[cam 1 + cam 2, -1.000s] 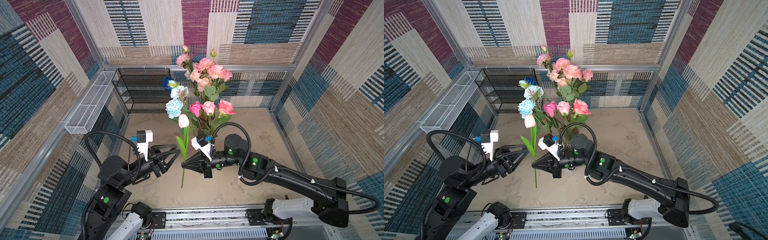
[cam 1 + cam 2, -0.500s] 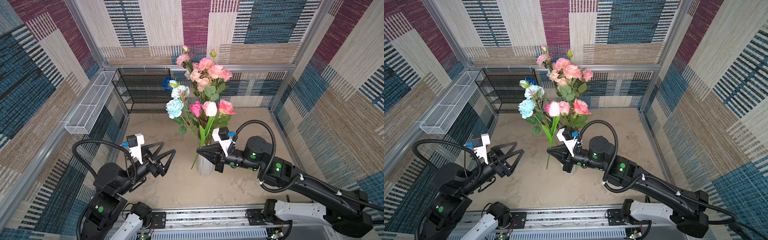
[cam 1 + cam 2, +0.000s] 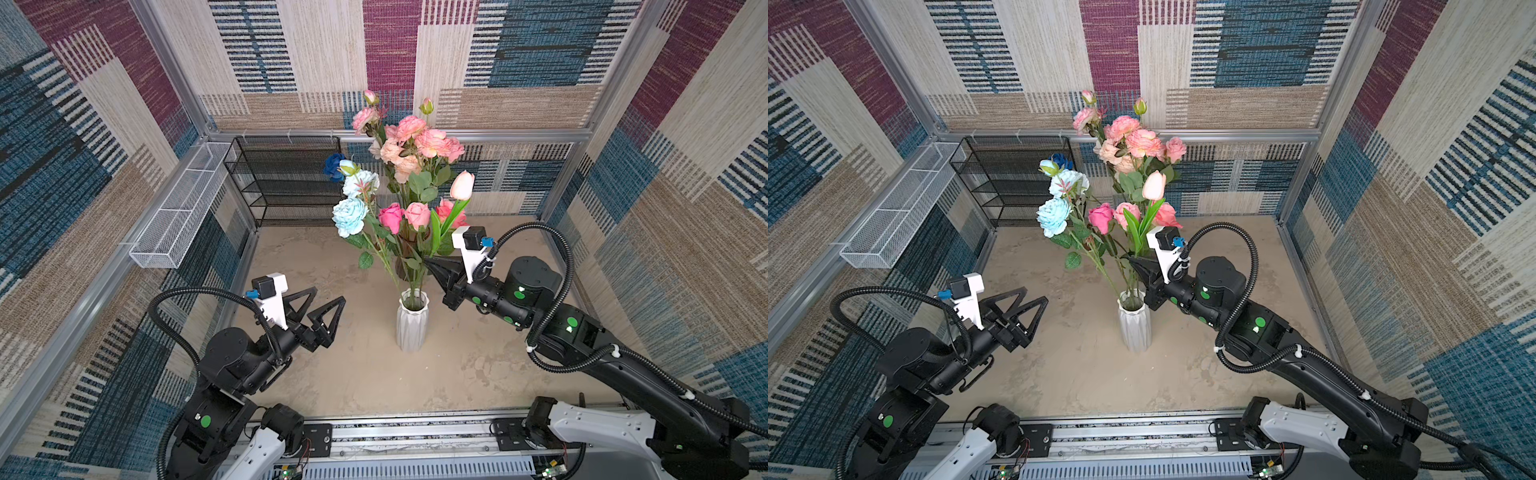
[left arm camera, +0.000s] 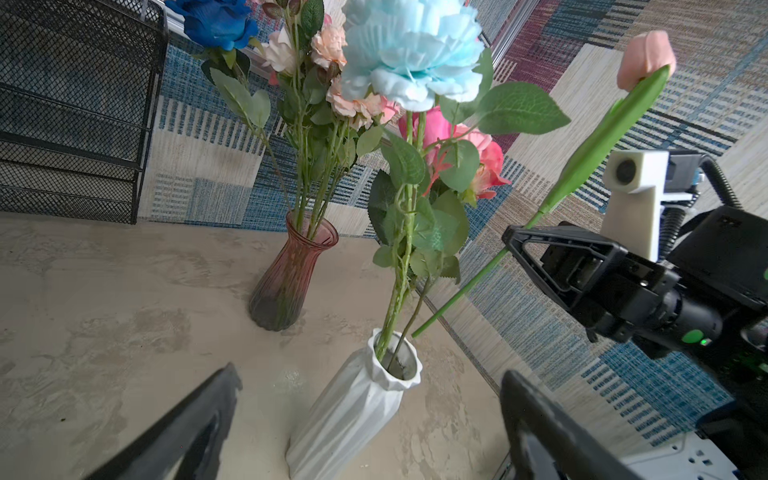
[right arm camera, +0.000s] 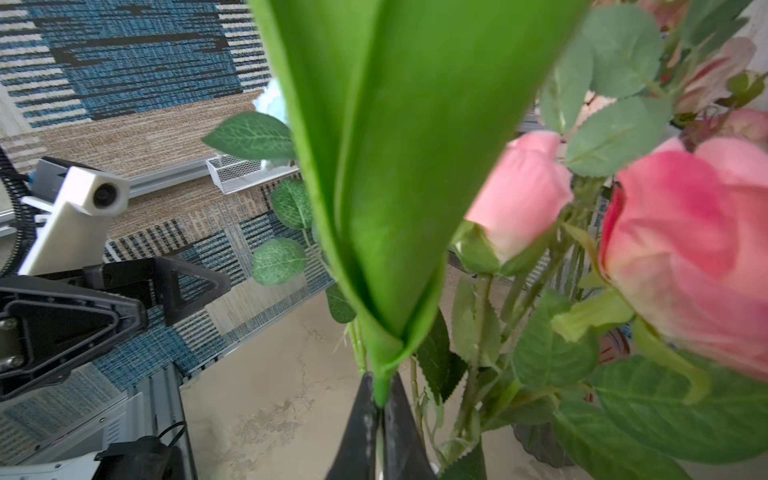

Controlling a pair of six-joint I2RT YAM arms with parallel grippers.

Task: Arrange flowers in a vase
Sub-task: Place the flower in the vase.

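In both top views a white ribbed vase (image 3: 411, 328) (image 3: 1133, 328) stands mid-table with the stems of a pale blue peony (image 3: 349, 216) and pink roses (image 3: 390, 217) in it. My right gripper (image 3: 428, 262) (image 5: 380, 380) is shut on the green stem of a pink tulip (image 3: 462, 185) (image 4: 644, 58), just right of and above the vase mouth. The stem's lower end hangs close above the rim. A big tulip leaf (image 5: 395, 166) fills the right wrist view. My left gripper (image 3: 328, 296) (image 4: 370, 374) is open and empty, left of the vase.
A dark red glass vase (image 4: 291, 274) behind the white one holds a deep blue rose (image 4: 216, 20) and peach and pink blooms (image 3: 415, 141). A black mesh shelf (image 3: 291, 183) stands at the back left. A white wire basket (image 3: 178, 208) hangs on the left wall.
My right gripper carried the tulip from in front of the vases to the right, up over the white vase. My left gripper opened wide and drew back to the left.
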